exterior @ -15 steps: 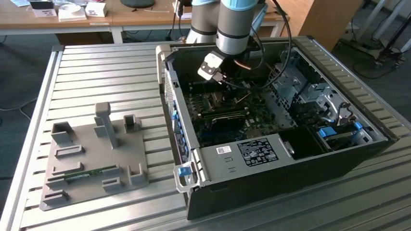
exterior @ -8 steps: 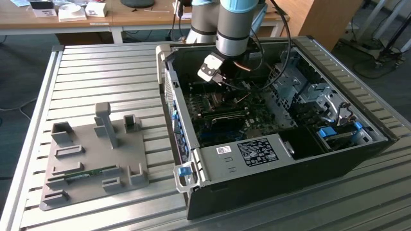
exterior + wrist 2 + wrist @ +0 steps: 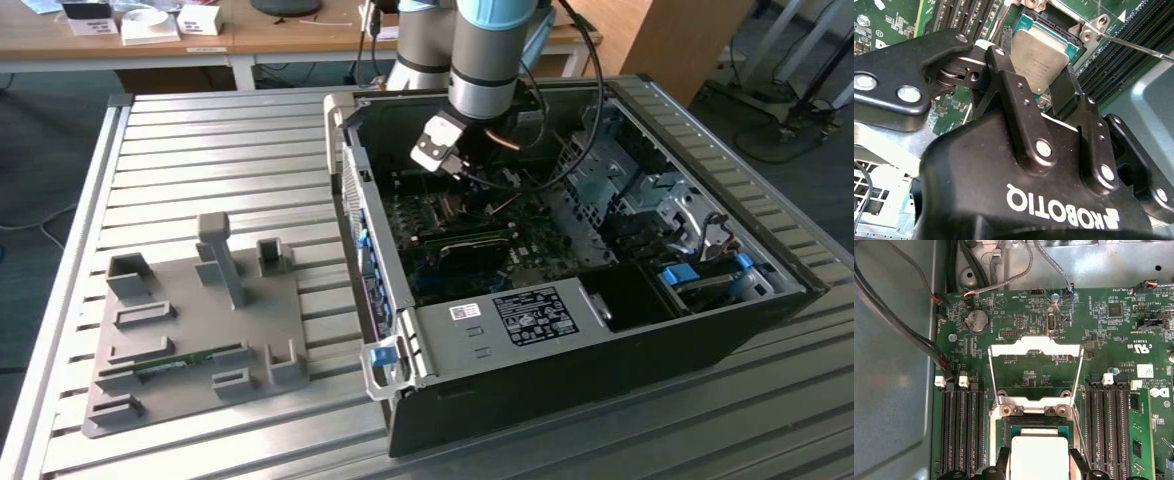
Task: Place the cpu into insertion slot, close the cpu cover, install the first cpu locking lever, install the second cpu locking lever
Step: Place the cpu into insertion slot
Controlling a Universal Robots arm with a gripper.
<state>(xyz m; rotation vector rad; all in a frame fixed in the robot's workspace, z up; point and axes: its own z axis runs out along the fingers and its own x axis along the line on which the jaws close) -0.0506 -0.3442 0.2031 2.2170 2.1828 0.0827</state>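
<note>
While the cpu cover (image 3: 1036,346) is standing open to leave the socket (image 3: 1034,421) clear, the claw (image 3: 1030,70) is clamping the cpu (image 3: 1041,47) by opposite edges, likely squaring it over that socket, near eleven o'clock of the computer case (image 3: 534,330) in the exterior view.

The arm (image 3: 483,55) drops almost straight down from above, a grey tube under a pale blue joint cap. The wrist (image 3: 447,140) leans a little toward the exterior view's left. Below it, the black end effector (image 3: 1034,70) points downward. In the second wrist view its two fingers (image 3: 1021,100) run side by side, each set against an opposite edge of the cpu (image 3: 1040,50), which is gripped between them. In the first wrist view the fingertips (image 3: 1002,465) flank the chip, level with each other.
</note>
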